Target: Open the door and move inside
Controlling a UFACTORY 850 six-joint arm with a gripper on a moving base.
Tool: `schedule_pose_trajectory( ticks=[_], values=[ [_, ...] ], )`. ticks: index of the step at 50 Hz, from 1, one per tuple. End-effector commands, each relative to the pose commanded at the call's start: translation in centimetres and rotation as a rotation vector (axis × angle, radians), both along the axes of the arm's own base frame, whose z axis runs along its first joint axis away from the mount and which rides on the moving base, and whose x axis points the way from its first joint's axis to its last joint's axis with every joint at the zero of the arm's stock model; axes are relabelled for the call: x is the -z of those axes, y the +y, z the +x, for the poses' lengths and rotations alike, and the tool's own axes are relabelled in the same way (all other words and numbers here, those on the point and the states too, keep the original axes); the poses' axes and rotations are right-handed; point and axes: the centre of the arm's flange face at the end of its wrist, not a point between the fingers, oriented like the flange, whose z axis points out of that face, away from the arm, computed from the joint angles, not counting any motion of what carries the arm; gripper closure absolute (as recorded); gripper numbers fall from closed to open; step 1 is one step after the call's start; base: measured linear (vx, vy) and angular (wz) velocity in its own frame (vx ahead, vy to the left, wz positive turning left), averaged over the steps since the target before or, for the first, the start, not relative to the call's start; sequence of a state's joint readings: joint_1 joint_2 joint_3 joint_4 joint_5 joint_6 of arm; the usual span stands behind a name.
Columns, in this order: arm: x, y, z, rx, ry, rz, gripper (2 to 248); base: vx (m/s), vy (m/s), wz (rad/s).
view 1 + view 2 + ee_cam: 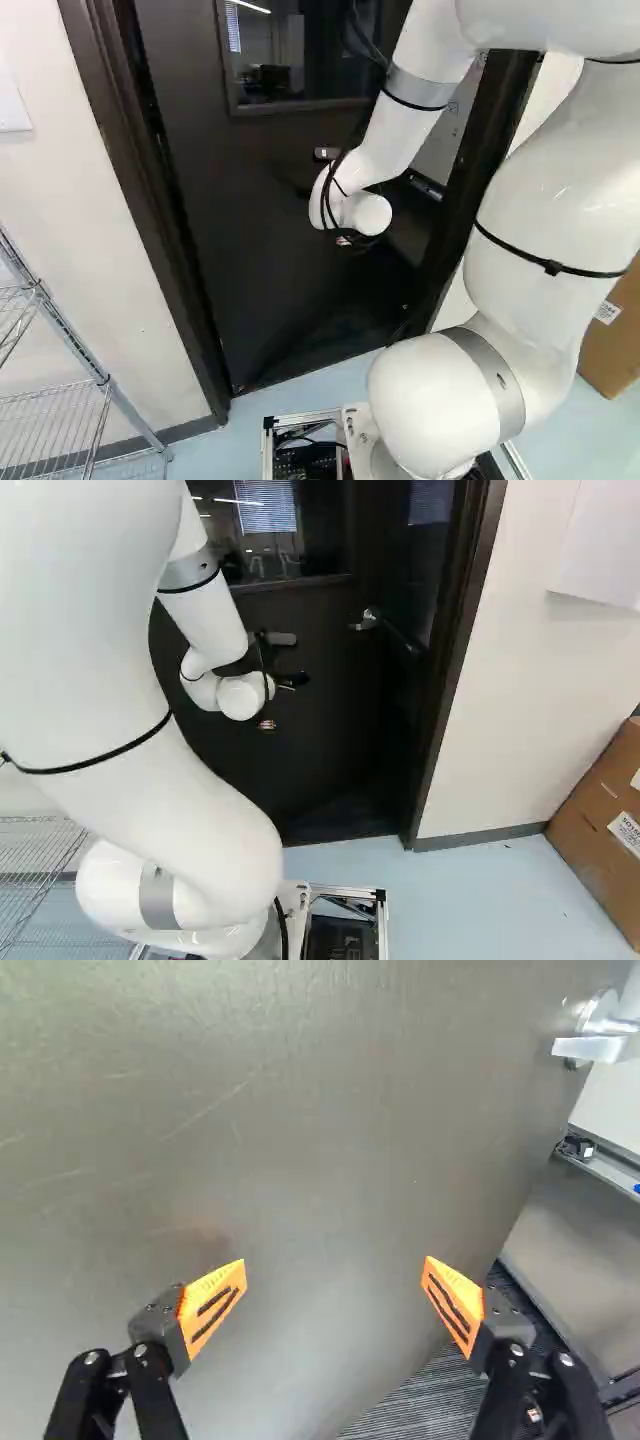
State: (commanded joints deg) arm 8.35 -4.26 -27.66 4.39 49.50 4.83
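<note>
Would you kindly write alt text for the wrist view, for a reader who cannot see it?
The end effector, its orange-padded fingers spread wide, faces a scuffed door standing ajar. A metal lever handle sits near the door's free edge, with striped flooring beyond.

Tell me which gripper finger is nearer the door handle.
The finger beside the free edge of the door, partly in front of the dark ribbed floor; the other finger has only the door behind it.

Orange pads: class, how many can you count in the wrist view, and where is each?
2, on the claw: one pad on the finger nearer the door handle, one pad on the other finger.
</note>
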Motion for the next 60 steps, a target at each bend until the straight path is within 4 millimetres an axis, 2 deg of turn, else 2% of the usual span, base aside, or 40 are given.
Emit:
schedule_pose_trajectory(
  ticks=[15, 60],
  values=[
    [0.1, 1.5, 2.5, 0.026, -0.001, 0.027, 3, 0.0, 0.0, 0.0],
    [0.6, 7.7, 9.2, -0.065, -0.027, 0.035, 3, 0.0, 0.0, 0.0]
  ],
)
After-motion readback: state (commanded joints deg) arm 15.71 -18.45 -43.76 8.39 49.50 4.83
